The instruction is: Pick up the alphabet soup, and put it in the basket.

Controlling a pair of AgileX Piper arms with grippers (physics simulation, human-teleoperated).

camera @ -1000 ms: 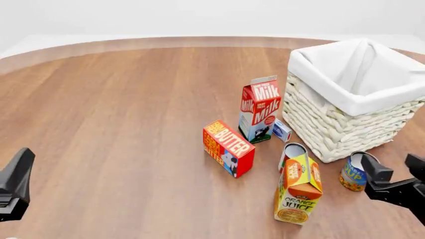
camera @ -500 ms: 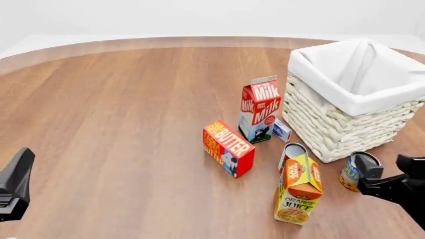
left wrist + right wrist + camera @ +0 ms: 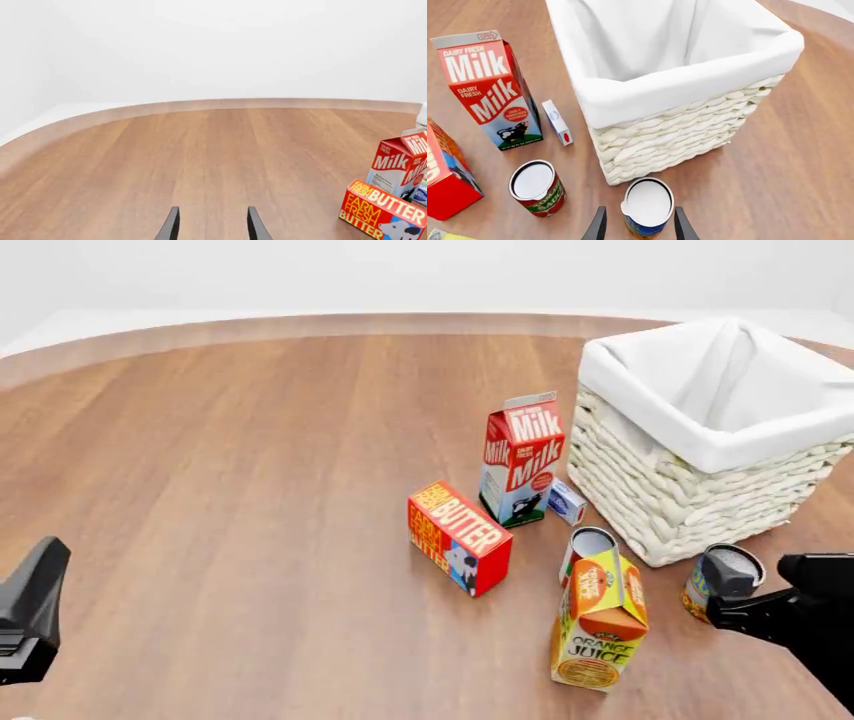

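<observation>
The alphabet soup (image 3: 647,209), a small round can with a blue label and a silver-white top, stands on the brown wooden bench (image 3: 267,490) just beside the near corner of the basket (image 3: 694,495), the big square cream wicker one with white cloth folded over its rim. The can has not moved in the last second. The black right hand (image 3: 636,224) has slid in from the side and now its two fingers sit one on each side of the can, spread apart and not squeezing yet. So the reach looks about done, and the next job is likely to close on the can, lift it and carry it up over the cloth rim.

A red-and-white labelled can (image 3: 536,187) stands near, with the orange juice carton (image 3: 599,623) just in front of it.

The left hand (image 3: 209,225) is spread too, holding nothing, well apart from it all
</observation>
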